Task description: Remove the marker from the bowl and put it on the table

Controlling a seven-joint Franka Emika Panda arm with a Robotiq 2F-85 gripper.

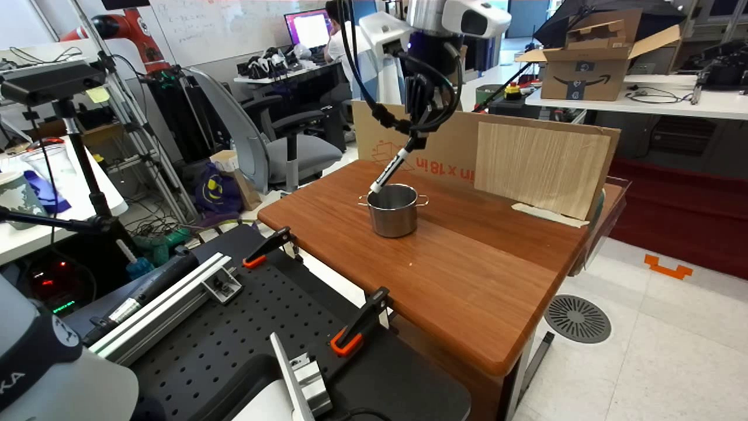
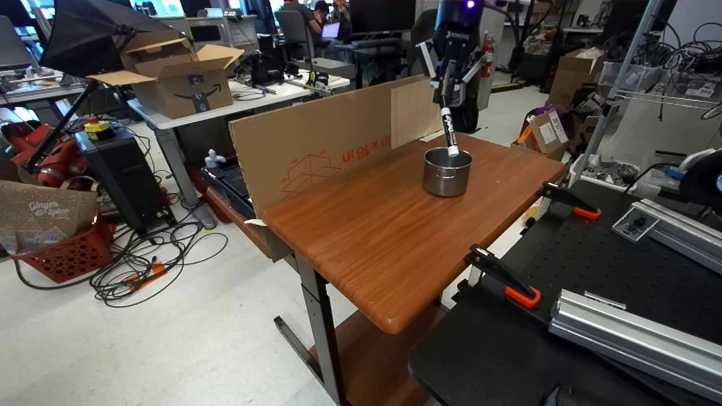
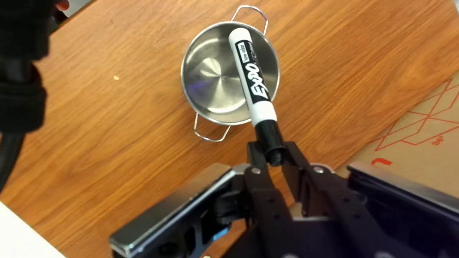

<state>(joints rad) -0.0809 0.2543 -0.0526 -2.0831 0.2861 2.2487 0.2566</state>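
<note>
Reddish-brown bench is lying underneath. Claw is hovering higher than the bowl, gripping the marker by its black end, white end slanting at bowl's mouth. Extraction seemingly finishing; next move calling for rim clearance, then lowering beside bowl.

Robotics lab: red robot arm, whiteboard, perforated bench.

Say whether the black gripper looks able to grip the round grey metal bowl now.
Probably not: the gripper holds the black-capped white marker, so its fingers aren't free for the bowl.
</note>
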